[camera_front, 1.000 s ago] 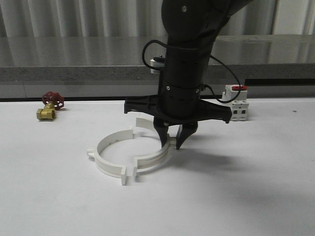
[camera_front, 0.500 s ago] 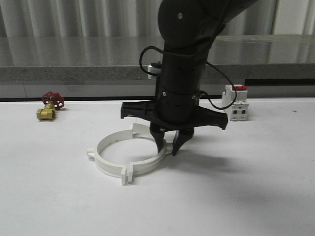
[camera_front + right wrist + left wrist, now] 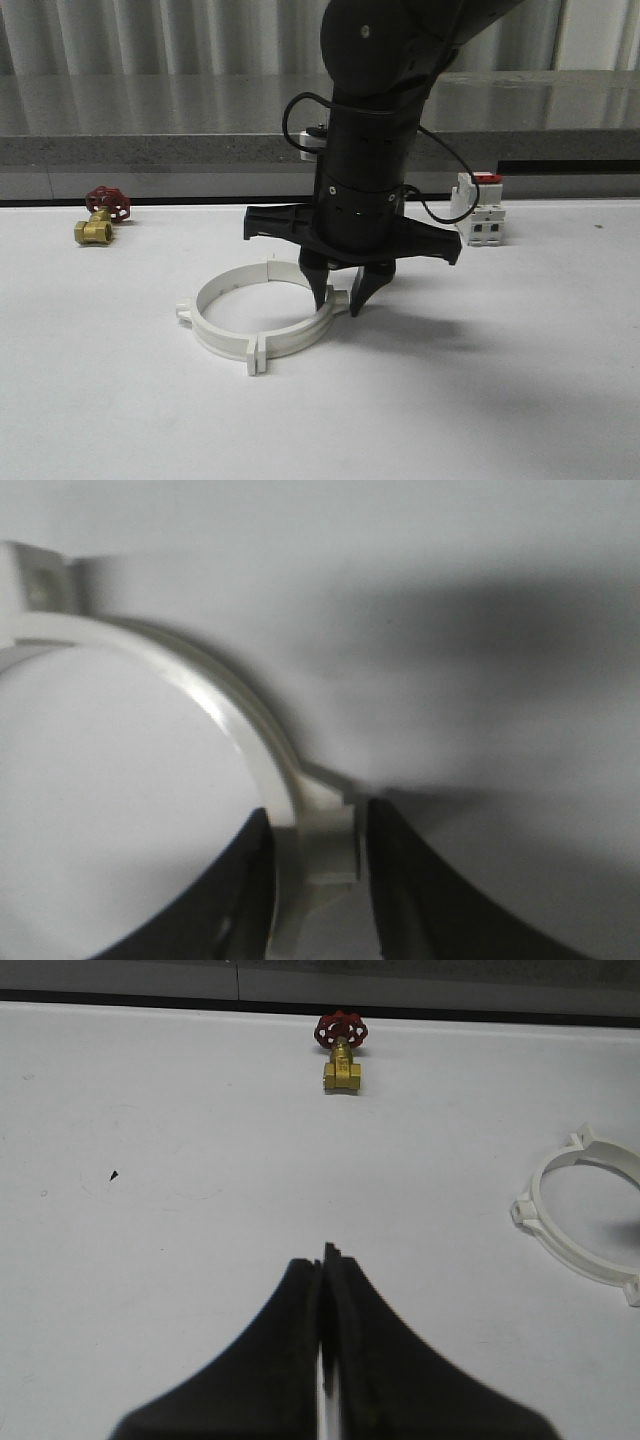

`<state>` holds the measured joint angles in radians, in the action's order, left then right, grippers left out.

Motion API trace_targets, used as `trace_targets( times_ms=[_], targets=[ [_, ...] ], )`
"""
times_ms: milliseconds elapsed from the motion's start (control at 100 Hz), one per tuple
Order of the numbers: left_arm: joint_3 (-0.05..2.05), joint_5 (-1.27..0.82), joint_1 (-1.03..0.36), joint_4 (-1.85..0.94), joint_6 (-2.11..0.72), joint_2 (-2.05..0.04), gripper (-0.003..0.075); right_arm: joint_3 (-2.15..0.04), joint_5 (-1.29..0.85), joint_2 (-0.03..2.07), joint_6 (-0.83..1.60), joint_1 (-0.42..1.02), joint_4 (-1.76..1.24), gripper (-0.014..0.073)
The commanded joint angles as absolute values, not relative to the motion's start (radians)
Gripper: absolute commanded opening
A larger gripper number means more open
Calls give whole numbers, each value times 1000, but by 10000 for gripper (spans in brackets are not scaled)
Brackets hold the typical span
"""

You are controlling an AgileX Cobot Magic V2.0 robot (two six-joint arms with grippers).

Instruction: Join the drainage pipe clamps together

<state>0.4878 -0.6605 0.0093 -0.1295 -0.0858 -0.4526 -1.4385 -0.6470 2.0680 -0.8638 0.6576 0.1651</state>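
Fingers (image 3: 322, 290) of my right gripper (image 3: 338, 296) straddle the right wall of the clamps (image 3: 262, 315) in the front view, one tip inside the ring and one outside, set narrowly on the plastic. I see the two white halves closed into one ring lying flat on the table (image 3: 520, 380), left of centre. Flanges meet at the near edge and at the far edge, so the seam runs roughly front to back. A small tab sticks out on the ring's left side. At far left sits a brass valve (image 3: 100, 215) with a red handwheel, and a white breaker (image 3: 480, 210) with a red top stands at the right rear, both well apart from the ring.

Left wrist view: my left gripper (image 3: 322, 1290) has its fingers pressed together with nothing between them, above bare table. The valve (image 3: 342, 1052) lies ahead, and part of the ring (image 3: 580, 1220) shows at the side, clear of the fingers.

Right wrist view: the two dark fingers (image 3: 240, 890) flank the ring's wall (image 3: 230, 720) at its outer tab, close against it on both sides. I cannot tell how hard they press, as the picture is blurred.
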Motion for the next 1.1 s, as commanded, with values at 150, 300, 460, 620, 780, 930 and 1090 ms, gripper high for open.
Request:
trace_targets(
  times_ms=[150,300,460,620,780,930,1090],
  targets=[
    [514,-582,11,-147,-86,-457,-21,-1466,-613,2017,-862,659,175,428],
    [514,-582,11,-147,-86,-457,-21,-1466,-612,1993,-843,654,191,428],
    [514,-582,11,-147,-86,-457,-21,-1466,-602,1902,-746,642,246,426],
    [514,-582,11,-147,-86,-457,-21,-1463,-661,1770,-588,590,260,426],
    [514,-582,11,-147,-86,-457,-21,-1398,-706,1601,-457,492,260,426],
    [514,-582,11,-147,-86,-457,-21,-1259,-706,1413,-408,368,260,426],
    [514,-582,11,-147,-86,-457,-21,-1094,-706,1201,-371,227,261,421]
  ],
)
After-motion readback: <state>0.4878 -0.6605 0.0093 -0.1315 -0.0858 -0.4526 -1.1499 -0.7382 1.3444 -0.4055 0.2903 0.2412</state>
